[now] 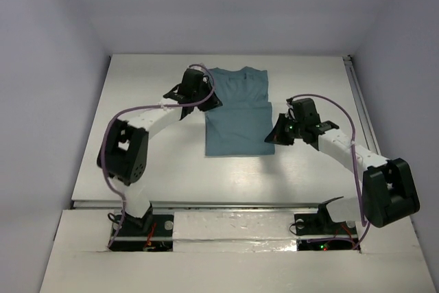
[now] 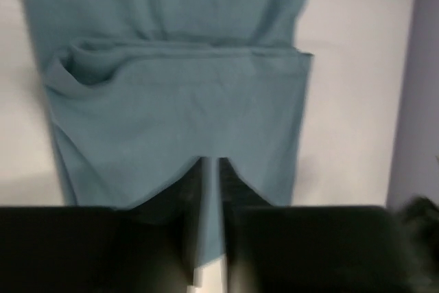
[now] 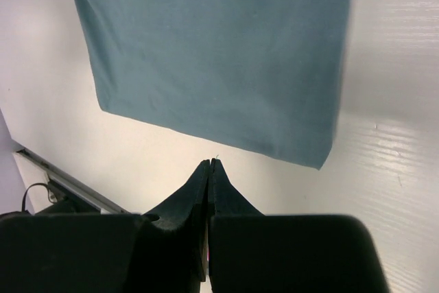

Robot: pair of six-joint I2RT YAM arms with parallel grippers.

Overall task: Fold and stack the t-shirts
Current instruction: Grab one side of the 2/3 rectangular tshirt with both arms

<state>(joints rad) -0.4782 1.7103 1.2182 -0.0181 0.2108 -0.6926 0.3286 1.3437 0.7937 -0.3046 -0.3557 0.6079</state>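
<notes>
Cloth: a plain teal t-shirt point(image 1: 236, 125) of soft fabric lies flat on the matte white table point(image 1: 148, 170), in the middle towards the far side. Its neckline points away from the arm bases.

Cloth shape: a long rectangle. A crosswise step about halfway down leaves the near half a little wider than the far half. The left wrist view shows a folded layer along that step, with a small open pocket of cloth at one end.

Left gripper point(image 2: 210, 162): it sits at the t-shirt's left edge, beside the crosswise step. Its dark fingers point(image 2: 171, 190) stand close together with only a thin slit between them. Teal cloth shows in that slit, but I cannot tell whether the cloth is clamped or merely lies beneath.

Right gripper point(image 3: 210, 162): its jaws are pressed together with nothing between them. It is low over the bare table at the right side of the t-shirt's near half. The tips are just beside the cloth edge and appear not to touch it.

Arms: each curves inward from its base towards its own side of the t-shirt.
</notes>
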